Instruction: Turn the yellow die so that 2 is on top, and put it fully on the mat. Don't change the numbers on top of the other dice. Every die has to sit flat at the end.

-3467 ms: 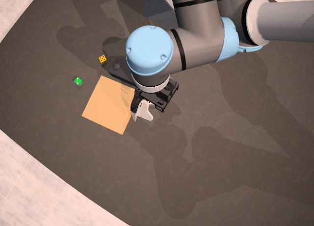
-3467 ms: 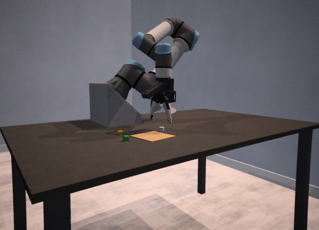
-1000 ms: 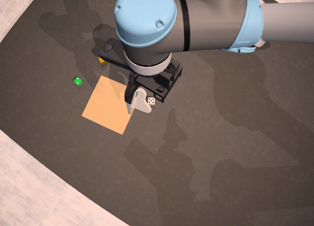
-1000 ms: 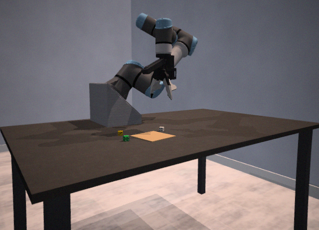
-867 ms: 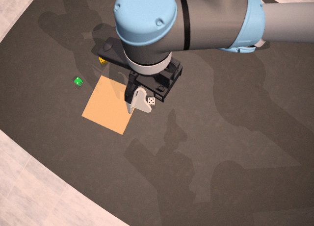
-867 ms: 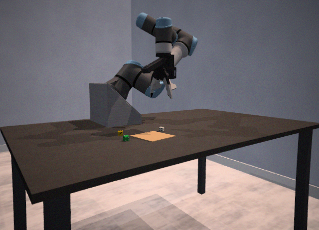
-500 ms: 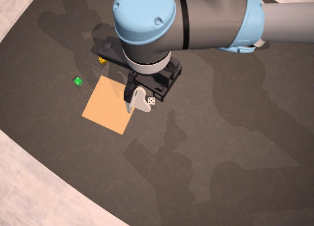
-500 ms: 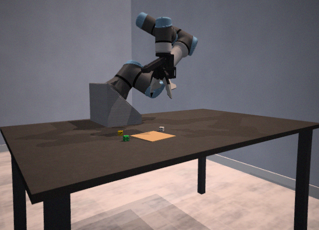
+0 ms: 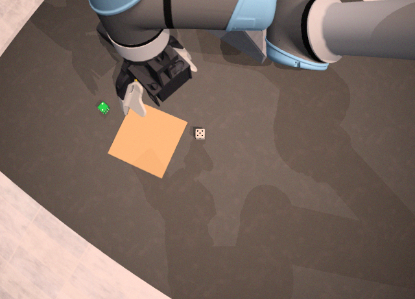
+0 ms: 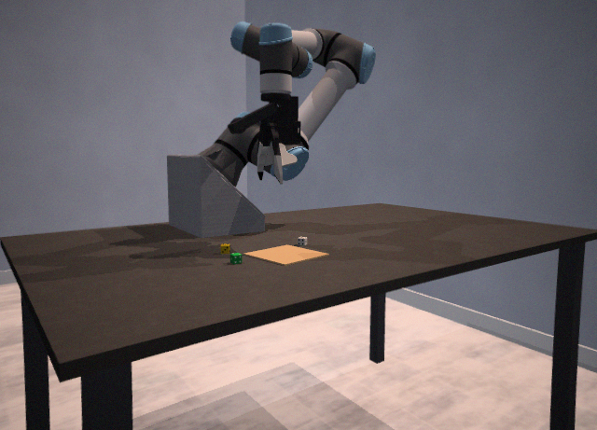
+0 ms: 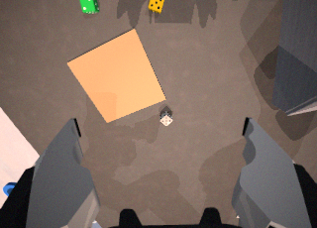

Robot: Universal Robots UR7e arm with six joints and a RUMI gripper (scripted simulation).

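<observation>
The yellow die (image 9: 135,80) (image 10: 225,248) (image 11: 157,3) sits on the table off the mat, with 5 on top. In the top view a finger hides nearly all of it. The flat orange mat (image 9: 147,141) (image 10: 286,255) (image 11: 116,76) lies between the other two dice. My gripper (image 9: 167,92) (image 10: 270,178) (image 11: 161,119) is open and empty, pointing down, high above the table. In the wrist view the yellow die is at the top edge, far ahead of the fingertips.
A white die (image 9: 200,133) (image 10: 302,241) (image 11: 166,120) with 5 on top sits just off one mat corner. A green die (image 9: 103,107) (image 10: 235,258) (image 11: 89,4) sits off the mat's other side, near the yellow die. The grey robot base (image 10: 186,194) stands behind.
</observation>
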